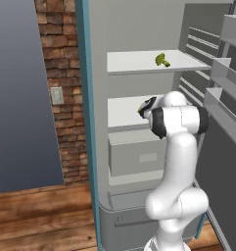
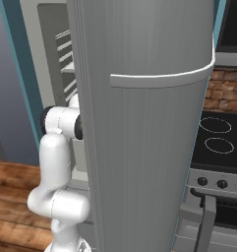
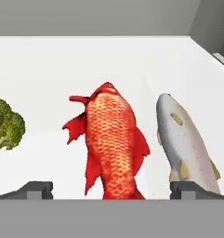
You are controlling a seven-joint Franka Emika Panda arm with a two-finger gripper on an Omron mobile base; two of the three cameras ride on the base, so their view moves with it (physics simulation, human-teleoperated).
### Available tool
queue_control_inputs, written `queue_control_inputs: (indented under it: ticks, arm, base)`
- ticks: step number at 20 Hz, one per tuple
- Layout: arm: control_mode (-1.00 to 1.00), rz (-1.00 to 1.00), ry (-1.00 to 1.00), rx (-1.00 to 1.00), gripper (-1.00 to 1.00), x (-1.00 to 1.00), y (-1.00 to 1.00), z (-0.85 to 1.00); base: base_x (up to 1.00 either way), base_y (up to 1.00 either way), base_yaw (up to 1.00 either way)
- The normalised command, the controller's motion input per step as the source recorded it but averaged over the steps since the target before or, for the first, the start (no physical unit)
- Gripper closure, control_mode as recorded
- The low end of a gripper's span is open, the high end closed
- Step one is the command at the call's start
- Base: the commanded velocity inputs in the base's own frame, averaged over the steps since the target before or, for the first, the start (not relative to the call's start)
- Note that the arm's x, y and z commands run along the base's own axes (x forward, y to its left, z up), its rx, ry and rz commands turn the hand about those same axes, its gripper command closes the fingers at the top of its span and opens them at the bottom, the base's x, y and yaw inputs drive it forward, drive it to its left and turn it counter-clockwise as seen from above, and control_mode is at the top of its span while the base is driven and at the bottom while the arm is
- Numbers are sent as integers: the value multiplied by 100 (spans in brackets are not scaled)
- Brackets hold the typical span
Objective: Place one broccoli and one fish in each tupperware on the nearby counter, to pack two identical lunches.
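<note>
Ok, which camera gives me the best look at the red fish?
The hand view: the red fish lies on the white fridge shelf, centred between the open jaws, with a broccoli on one side and a grey fish on the other. In the left base view the arm blocks that shelf; in the right base view the fridge door hides it.

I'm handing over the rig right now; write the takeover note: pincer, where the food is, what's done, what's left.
Pincer: open, empty, hovering over the red-orange scaly fish on the white fridge shelf.
Beside that fish: a pale silver-grey fish on one side, a green broccoli floret on the other.
A second small green broccoli lies on the upper fridge shelf.
Done: nothing gripped yet.
Left: likely grasp the red fish first, then the rest of the packing.
</note>
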Motion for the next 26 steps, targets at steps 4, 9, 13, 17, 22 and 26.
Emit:
queue_control_inputs:
  ticks: [4, 9, 13, 17, 22, 26]
  arm:
    - [-100, 0, 0, 0, -100, 38, -2, -17]
    - [-100, 0, 0, 0, -100, 36, 0, -21]
    - [-100, -1, 2, 0, 100, 13, 0, -52]
    - [-100, -1, 8, 0, 100, -19, 13, -56]
    - [-100, 0, 6, -3, 100, -53, 43, -35]
    - [-100, 0, 0, -3, 100, -81, 37, -2]
  base:
    - [0, 0, 0]
    - [0, 0, 0]
    - [0, 0, 0]
    - [0, 0, 0]
    - [0, 0, 0]
    - [0, 0, 0]
